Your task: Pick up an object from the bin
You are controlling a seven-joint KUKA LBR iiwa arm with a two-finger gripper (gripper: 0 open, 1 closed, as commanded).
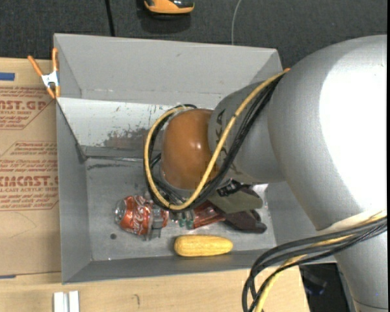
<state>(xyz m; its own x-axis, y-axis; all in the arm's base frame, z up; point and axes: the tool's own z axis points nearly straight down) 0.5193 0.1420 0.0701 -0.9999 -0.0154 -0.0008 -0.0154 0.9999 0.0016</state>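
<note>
A small part of my gripper (160, 221) shows low in the bin, under the arm's orange cover. It sits right at the right end of a crushed red cola can (135, 215) on the bin floor. Just right of it lies a flat red and brown packet (206, 216), partly under the arm. A yellow corn cob (203, 246) lies lengthwise near the bin's front wall, just below the gripper. A dark brown thing (249, 222) rests to the right, half hidden by the arm.
The arm with its orange cover and looped cables hides the middle and right of the bin. Bare floor shows at the left and along the back wall. The front wall is close in front of the corn cob.
</note>
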